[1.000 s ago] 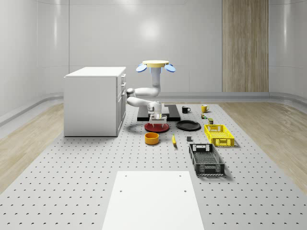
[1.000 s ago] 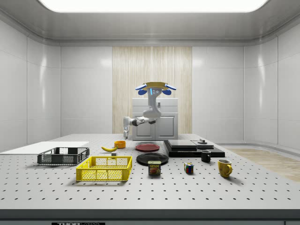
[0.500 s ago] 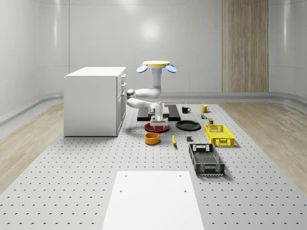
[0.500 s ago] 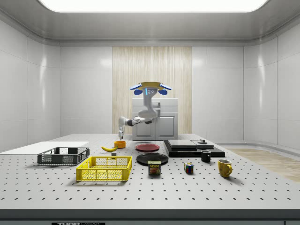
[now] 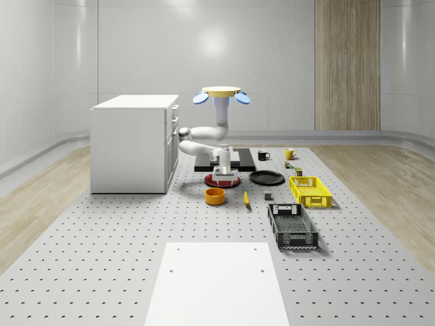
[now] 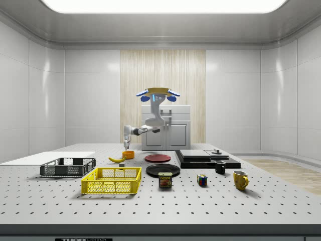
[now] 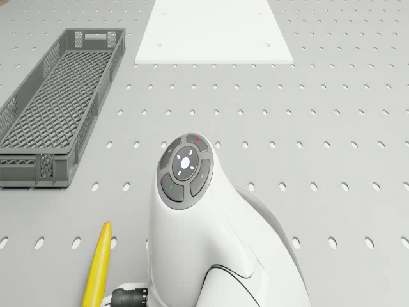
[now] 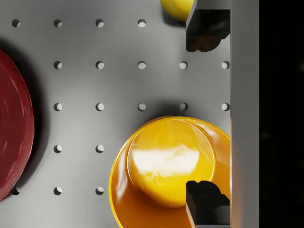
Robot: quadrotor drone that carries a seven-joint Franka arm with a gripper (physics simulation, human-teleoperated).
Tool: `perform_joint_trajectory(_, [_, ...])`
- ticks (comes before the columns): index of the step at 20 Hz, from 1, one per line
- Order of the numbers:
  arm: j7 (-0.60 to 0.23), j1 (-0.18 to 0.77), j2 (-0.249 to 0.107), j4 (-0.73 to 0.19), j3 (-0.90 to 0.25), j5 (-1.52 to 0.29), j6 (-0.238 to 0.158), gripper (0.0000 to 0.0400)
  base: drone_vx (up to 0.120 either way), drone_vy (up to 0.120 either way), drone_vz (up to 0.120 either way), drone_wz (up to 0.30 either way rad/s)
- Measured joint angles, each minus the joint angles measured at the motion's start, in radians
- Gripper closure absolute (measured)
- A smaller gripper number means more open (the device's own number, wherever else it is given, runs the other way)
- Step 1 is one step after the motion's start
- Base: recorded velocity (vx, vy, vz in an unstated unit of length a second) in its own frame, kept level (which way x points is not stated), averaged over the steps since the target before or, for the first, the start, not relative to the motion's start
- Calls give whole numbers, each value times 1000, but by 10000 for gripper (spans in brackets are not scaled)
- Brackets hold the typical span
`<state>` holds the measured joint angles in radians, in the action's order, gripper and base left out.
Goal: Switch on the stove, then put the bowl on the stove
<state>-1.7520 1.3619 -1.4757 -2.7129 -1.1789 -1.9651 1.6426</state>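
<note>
The orange bowl (image 5: 215,196) (image 6: 128,154) stands on the perforated table, in front of the red plate (image 5: 232,183). In the wrist view the bowl (image 8: 168,166) lies below and partly between the fingers. My gripper (image 5: 223,178) (image 6: 126,145) (image 8: 207,118) hangs open just above it, holding nothing. The black stove (image 5: 241,159) (image 6: 205,158) lies flat farther back, with a small knob (image 6: 216,151) on top. The drone (image 5: 221,94) (image 6: 156,93) hovers high over the red plate, its arm reaching down and forward.
A banana (image 5: 246,197) (image 7: 97,265) lies beside the bowl. A black plate (image 5: 266,178), yellow crate (image 5: 310,191) and grey crate (image 5: 292,225) sit to the whole-scene view's right. A white cabinet (image 5: 134,142) stands left, a white board (image 5: 216,282) in front.
The drone and arm have drifted towards the side view's left. The open gripper went from between the red plate and the bowl to over the bowl.
</note>
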Motion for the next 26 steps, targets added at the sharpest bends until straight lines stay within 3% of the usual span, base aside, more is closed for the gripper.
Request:
perform_joint_trajectory(13, [28, 1, 13, 57, 115, -106, 59, 0, 0, 0, 0, 0])
perform_joint_trajectory(26, [27, 9, 41, 78, 151, -147, 58, 0, 0, 0, 0, 0])
